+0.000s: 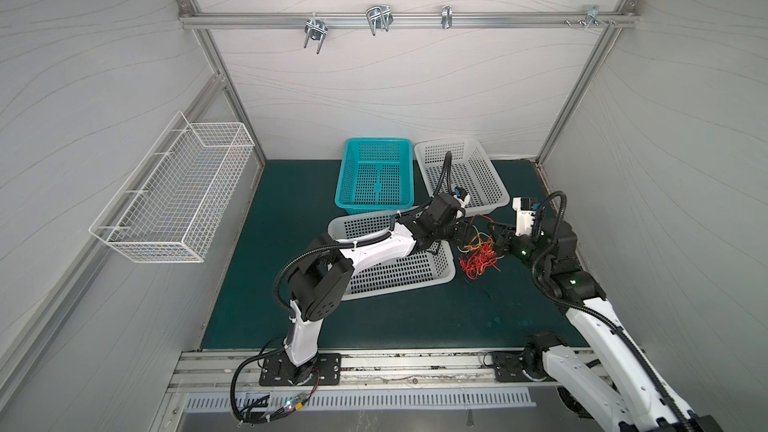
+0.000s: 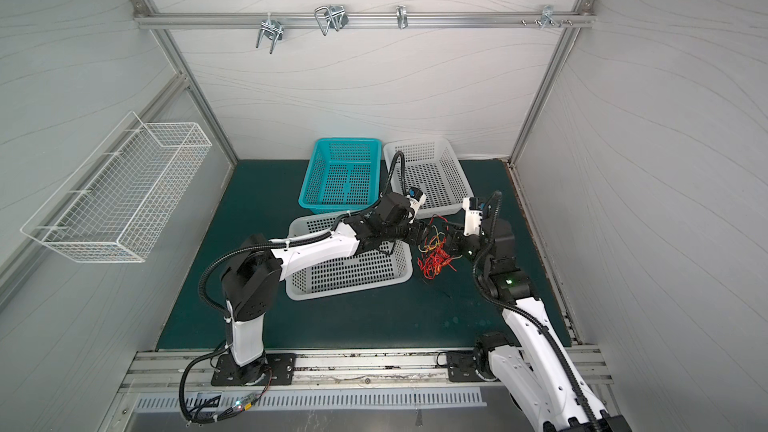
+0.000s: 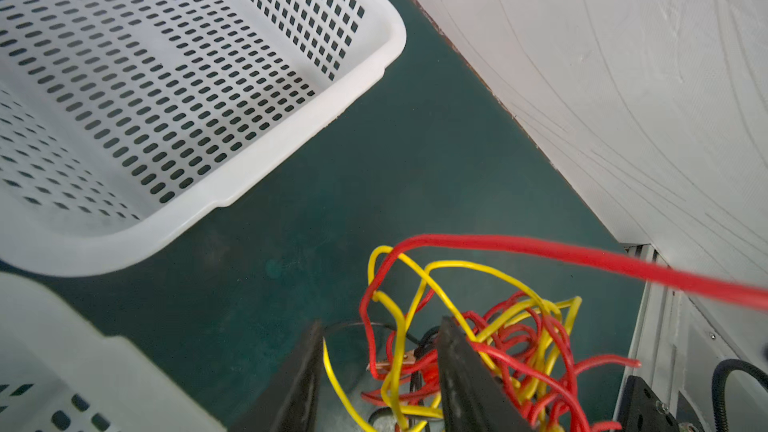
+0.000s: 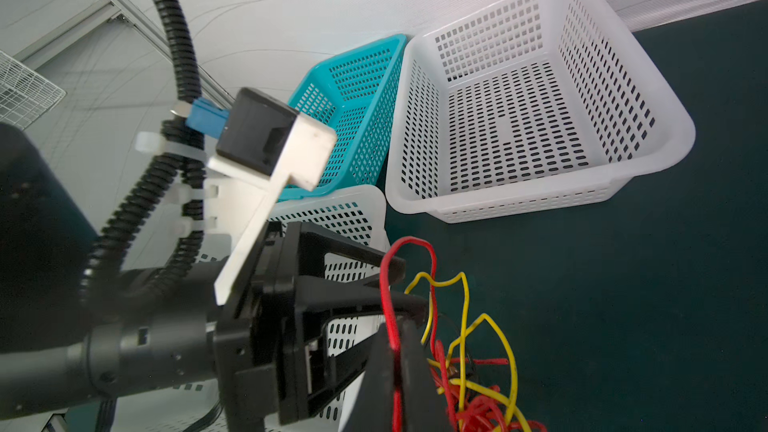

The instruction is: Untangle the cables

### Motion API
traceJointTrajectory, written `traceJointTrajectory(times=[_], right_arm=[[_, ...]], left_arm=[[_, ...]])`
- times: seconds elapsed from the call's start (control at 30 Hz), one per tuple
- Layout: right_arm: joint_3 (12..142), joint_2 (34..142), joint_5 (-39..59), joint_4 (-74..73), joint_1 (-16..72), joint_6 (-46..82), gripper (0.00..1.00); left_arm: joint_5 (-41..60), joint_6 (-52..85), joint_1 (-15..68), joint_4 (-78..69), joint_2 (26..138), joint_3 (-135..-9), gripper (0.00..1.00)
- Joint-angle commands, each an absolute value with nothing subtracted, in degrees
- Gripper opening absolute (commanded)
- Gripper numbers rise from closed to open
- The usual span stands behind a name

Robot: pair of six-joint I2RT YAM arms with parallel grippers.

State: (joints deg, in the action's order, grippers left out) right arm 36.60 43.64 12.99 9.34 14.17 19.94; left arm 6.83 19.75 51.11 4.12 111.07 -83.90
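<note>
Mounted on the front rail, the white and black left arm (image 1: 301,338) and right arm (image 1: 602,338) reach over a dark green desk (image 1: 291,284). A tangled bunch of thin red, yellow and black cables (image 1: 478,261) rests on the desk just right of a white perforated plastic basket (image 1: 399,272), with strands rising to both tools. The left tool (image 3: 382,324) stands partly open, red and yellow strands passing between its fingers. The right tool (image 4: 397,328) is clamped tight on one red strand

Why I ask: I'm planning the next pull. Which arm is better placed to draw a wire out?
Right gripper, probably: its jaws are shut on a red wire, ready to pull. Left gripper: jaws apart around the tangle.
</note>
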Motion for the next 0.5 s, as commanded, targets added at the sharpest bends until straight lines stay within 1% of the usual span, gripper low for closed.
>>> traceJointTrajectory(times=[0.0,0.1,0.2,0.47], right_arm=[[37.39,42.88,14.29,5.72,14.45,19.87,0.0],[37.35,43.04,13.83,5.57,14.42,19.94,0.0],[37.1,43.3,12.93,5.54,14.47,20.16,0.0],[36.66,47.02,3.82,8.63,14.46,21.7,0.0]], left_arm=[[6.11,19.76,51.61,5.72,112.55,-87.03,0.39],[5.74,19.46,51.72,6.65,112.94,-87.42,0.22],[4.92,19.34,51.77,7.51,112.96,-87.54,0.01],[5.0,17.89,52.03,8.74,111.17,-87.78,0.0]])
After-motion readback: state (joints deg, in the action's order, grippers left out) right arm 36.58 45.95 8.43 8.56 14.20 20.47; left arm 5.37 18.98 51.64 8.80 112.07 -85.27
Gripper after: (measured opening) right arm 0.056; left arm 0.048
